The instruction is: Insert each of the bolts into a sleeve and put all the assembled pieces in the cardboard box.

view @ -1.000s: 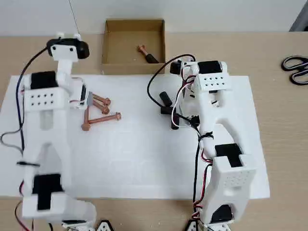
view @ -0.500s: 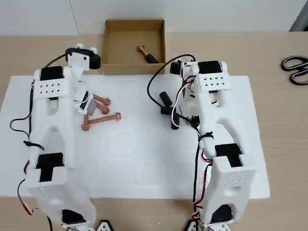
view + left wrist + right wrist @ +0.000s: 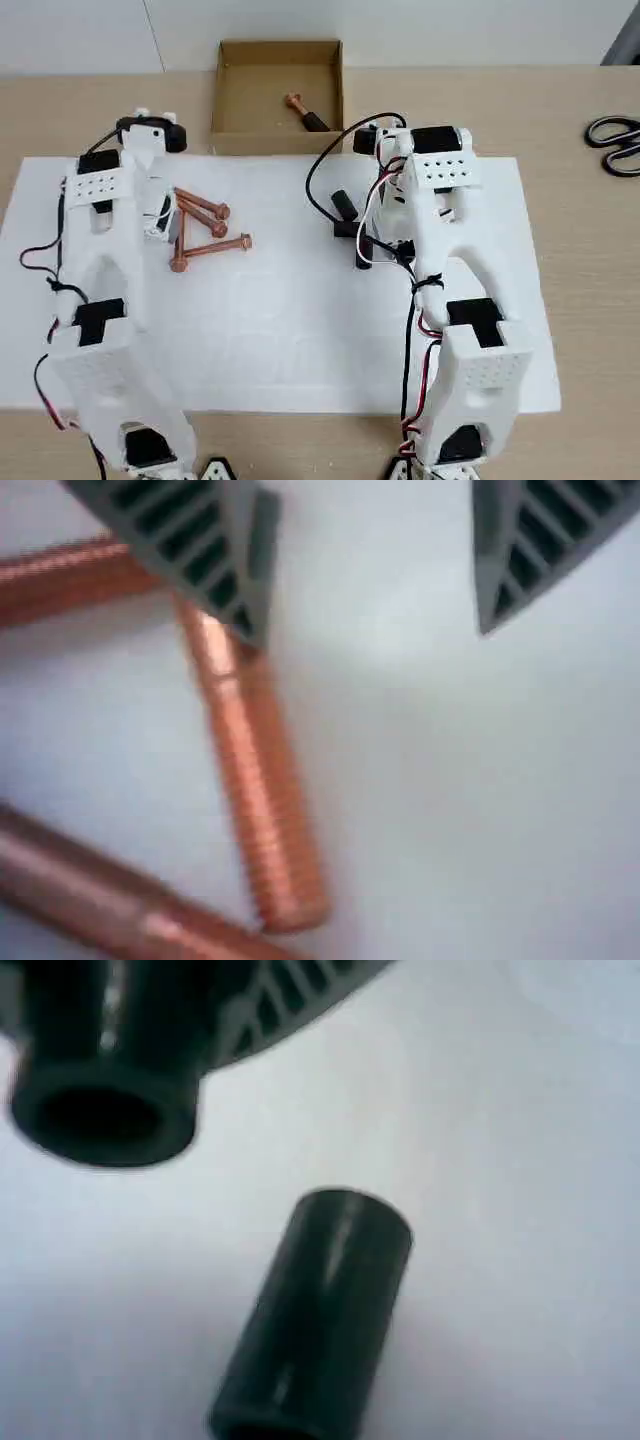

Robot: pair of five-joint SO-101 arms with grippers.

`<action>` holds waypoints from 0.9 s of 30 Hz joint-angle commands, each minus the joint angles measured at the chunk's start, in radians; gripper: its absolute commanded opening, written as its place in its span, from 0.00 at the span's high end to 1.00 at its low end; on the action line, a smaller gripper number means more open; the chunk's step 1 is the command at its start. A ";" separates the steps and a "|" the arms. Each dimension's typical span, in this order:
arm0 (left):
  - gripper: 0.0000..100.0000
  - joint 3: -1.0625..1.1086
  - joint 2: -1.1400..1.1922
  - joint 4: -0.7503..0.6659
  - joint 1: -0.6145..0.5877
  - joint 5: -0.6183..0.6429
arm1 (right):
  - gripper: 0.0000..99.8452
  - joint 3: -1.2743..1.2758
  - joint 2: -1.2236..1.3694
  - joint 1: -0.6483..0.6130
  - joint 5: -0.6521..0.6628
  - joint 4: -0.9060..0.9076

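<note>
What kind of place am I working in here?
Probably a lab or workshop bench: a wooden table, a white mat with copper bolts on it, scissors lying aside.

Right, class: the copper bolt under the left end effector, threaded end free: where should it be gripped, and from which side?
Probably mid-shaft, just above the threads, from straight above, with the open left end effector straddling the bolt crosswise. It lies flat on the white sheet, and that stretch is clear of the neighbouring bolts.
</note>
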 commanded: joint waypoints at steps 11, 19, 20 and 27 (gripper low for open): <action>0.88 -0.070 -0.028 0.032 0.006 0.011 | 1.00 -0.046 -0.004 -0.001 0.005 0.015; 0.88 -0.067 -0.078 0.054 0.044 0.032 | 1.00 -0.046 -0.002 -0.002 0.003 0.015; 0.88 -0.067 -0.078 0.054 0.051 0.037 | 1.00 -0.046 -0.002 -0.002 0.003 0.015; 0.88 -0.067 -0.075 0.046 0.049 0.058 | 1.00 -0.046 -0.002 -0.002 0.003 0.015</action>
